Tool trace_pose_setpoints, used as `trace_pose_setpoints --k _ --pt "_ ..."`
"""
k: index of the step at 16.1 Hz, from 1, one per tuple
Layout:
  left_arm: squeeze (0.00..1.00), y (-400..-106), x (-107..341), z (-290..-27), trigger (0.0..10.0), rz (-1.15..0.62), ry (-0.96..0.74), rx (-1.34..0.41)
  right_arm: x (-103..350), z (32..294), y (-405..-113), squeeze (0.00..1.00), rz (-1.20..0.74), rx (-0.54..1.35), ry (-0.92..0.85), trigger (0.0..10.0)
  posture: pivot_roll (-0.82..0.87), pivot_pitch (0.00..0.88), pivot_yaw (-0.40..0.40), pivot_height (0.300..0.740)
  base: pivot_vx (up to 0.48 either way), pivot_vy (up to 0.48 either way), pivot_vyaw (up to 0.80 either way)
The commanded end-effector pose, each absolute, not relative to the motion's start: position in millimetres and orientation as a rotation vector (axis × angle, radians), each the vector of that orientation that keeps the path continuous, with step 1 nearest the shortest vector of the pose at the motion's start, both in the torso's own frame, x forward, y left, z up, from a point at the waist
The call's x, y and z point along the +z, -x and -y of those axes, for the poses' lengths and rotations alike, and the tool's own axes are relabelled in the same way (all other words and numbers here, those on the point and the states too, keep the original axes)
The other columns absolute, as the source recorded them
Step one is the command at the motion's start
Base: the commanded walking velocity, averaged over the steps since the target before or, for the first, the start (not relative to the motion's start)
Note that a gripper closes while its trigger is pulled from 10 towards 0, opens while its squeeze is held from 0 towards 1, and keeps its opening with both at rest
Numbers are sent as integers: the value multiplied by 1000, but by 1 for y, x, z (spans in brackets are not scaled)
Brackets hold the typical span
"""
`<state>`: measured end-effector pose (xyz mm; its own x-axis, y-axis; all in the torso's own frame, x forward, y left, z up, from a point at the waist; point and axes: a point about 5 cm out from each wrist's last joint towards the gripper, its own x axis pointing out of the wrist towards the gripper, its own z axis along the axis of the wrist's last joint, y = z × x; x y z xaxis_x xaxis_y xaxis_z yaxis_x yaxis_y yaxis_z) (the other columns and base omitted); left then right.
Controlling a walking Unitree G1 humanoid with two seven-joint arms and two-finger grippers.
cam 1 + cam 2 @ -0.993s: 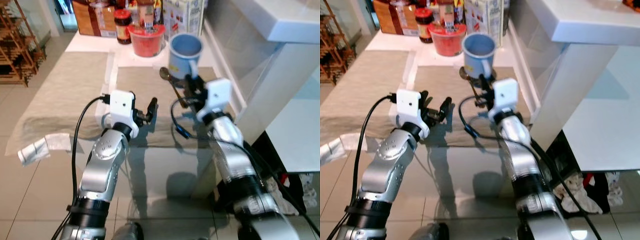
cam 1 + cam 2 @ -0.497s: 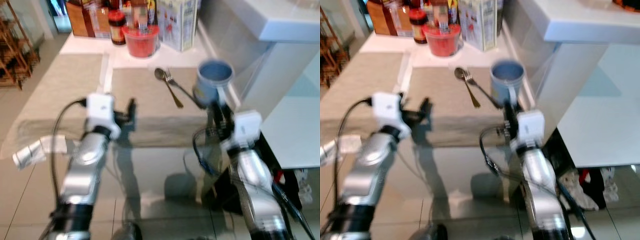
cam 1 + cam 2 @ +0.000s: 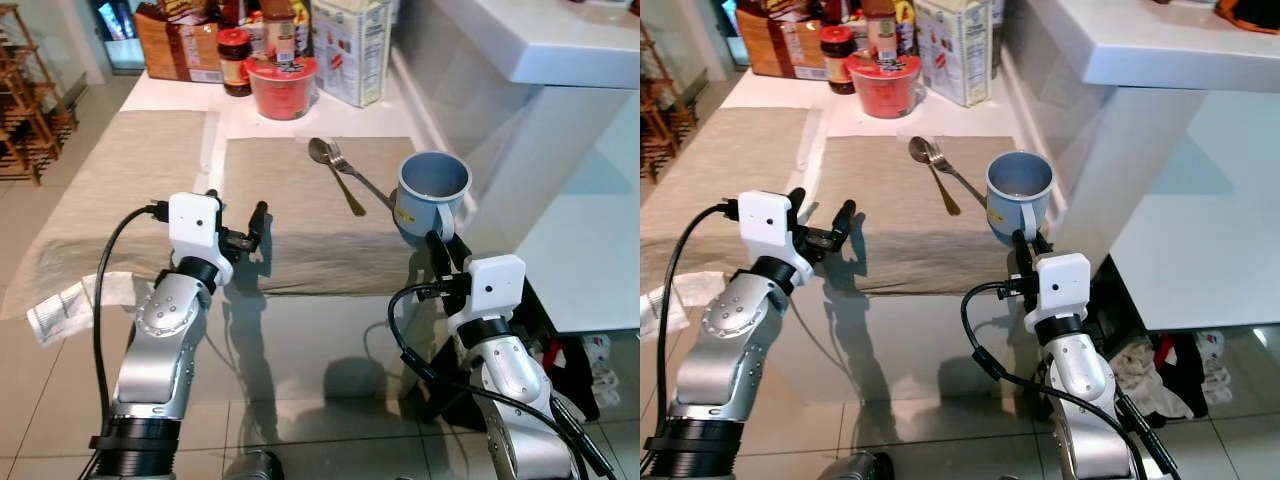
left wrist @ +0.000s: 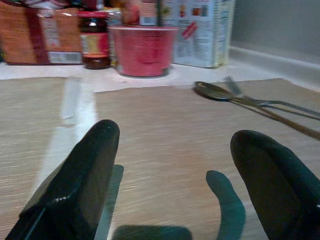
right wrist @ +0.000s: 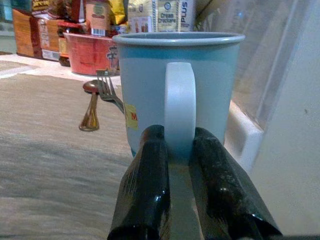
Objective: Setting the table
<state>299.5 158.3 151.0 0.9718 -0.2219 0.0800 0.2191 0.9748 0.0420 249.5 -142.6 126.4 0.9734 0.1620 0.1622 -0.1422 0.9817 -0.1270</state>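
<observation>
one blue mug (image 3: pixel 432 192), one spoon (image 3: pixel 333 172) and one fork (image 3: pixel 354 172) sit on the right of two beige placemats (image 3: pixel 300 210), the mug at its right edge. the right gripper (image 5: pixel 178 150) pinches the mug's handle; the left gripper (image 3: pixel 238 218), fingers wide, hovers over the mat's near left corner. packages behind the red bowl (image 3: pixel 281 85) are cut off.

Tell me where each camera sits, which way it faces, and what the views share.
Head stereo pair: looks forward and down at the beige woven placemat, both silver arms in view.
Left wrist: looks along the open left end effector toward the red plastic tub.
Right wrist: looks along the right end effector, shut on the light blue ceramic mug.
Shared: metal spoon and metal fork.
</observation>
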Motion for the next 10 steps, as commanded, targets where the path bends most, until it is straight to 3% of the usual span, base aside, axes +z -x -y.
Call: trace_pose_setpoints --k 1,5,8,10 --pt "0 -300 155 -151 10000 92 -22 -252 133 145 -252 0 190 136 118 0 9 14 -12 740 0 0 0" --pt "0 -304 159 -145 10000 104 -11 -255 131 151 -259 0 169 118 108 0 4 14 -9 740 0 0 0" --pt "0 -305 161 -145 10000 109 -6 -250 127 152 -262 0 149 112 102 0 7 18 -10 740 -284 0 0" --pt "0 -305 161 -145 10000 110 -5 -247 126 151 -263 0 143 116 102 0 8 19 -10 740 0 0 0"
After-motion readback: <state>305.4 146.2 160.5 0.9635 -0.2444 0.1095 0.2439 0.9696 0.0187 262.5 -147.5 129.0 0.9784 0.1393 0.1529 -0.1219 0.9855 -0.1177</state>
